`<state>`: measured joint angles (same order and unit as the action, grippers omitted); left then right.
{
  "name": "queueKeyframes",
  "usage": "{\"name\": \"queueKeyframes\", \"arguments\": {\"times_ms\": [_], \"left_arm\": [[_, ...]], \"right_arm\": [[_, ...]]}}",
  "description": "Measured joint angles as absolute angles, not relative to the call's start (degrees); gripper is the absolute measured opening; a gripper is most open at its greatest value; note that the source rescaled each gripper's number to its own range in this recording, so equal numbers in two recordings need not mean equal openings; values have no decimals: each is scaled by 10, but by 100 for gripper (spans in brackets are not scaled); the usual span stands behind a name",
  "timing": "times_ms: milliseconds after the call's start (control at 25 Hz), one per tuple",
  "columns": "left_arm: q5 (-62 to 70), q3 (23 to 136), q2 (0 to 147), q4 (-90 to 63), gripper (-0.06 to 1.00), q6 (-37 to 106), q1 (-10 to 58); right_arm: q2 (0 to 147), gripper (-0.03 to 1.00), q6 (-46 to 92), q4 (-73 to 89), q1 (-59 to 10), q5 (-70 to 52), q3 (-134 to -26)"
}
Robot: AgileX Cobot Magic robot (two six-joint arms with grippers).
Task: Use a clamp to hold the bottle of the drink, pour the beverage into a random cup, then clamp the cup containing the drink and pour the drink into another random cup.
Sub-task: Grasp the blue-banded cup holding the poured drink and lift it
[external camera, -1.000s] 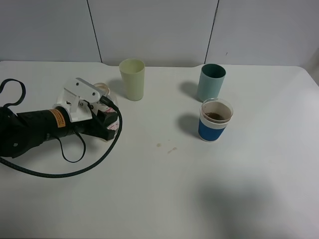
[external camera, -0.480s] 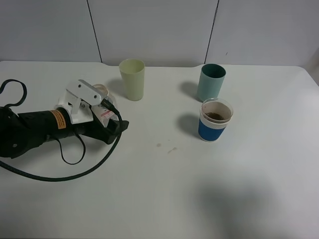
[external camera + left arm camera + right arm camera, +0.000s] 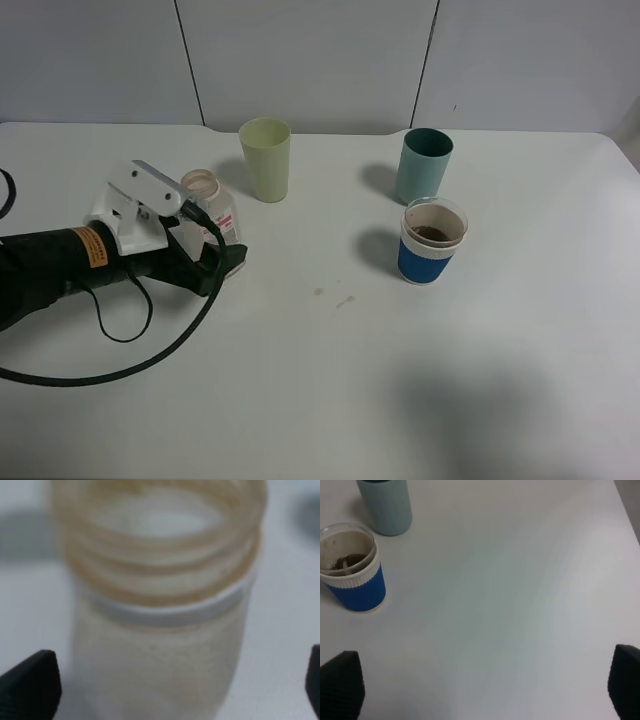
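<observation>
**tk_42:** so is the left pincer point(image 3: 175, 680) actually grabbing the bottle point(image 3: 160, 605) or not?

**mossy:** nope, it's spread wide. In the left wrist view the two black fingertips point(image 3: 32, 682) sit way out at the edges and the bottle stands upright between them. It's closer to one tip than the other, and there's no contact that I can make out. So flanked, not squeezed. The cap's off and you can see the threaded neck, though the shot is pretty blurry.

**tk_42:** what does the high cam add?

**mossy:** everything past the bottle, which fills the wrist view. From up high the arm point(image 3: 60, 265) lies low over the surface point(image 3: 330, 390) with a black cable point(image 3: 150, 345) looping beside it. A pale yellow cup point(image 3: 266, 160) stands just beyond the bottle. Well off to that pincer's side, a blue cup point(image 3: 432, 245) and a teal cup point(image 3: 425, 165) stand close together.

**tk_42:** and the right pincer?

**mossy:** the high cam doesn't catch it, only its own wrist view does. The right pincer point(image 3: 483, 680) is released too, tips far apart with just bare surface between them. The blue cup's ahead of it and off to one side, the teal one just past that. That view also looks into the blue cup, and there's a bit of brown drink point(image 3: 345, 560) at the bottom.
</observation>
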<state>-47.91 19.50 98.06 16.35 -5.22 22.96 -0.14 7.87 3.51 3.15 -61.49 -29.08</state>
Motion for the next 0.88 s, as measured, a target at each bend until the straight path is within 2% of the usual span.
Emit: {"name": "queueKeyframes", "arguments": {"times_ms": [200,600,720,760,880], "left_arm": [[-440,157,882,129,99,-52,230],[-237,146,671,16,100,-5,230],[-154,164,591,-17,100,39,230],[-77,187,546,-20,100,58,230],[35,235,488,3,100,66,230]], "right_arm": [[-1,92,79,35,31,-615,-291],[-1,92,79,35,31,-615,-291],[-1,92,79,35,31,-615,-291],[-1,92,79,35,31,-615,-291],[-1,92,79,35,31,-615,-291]]}}
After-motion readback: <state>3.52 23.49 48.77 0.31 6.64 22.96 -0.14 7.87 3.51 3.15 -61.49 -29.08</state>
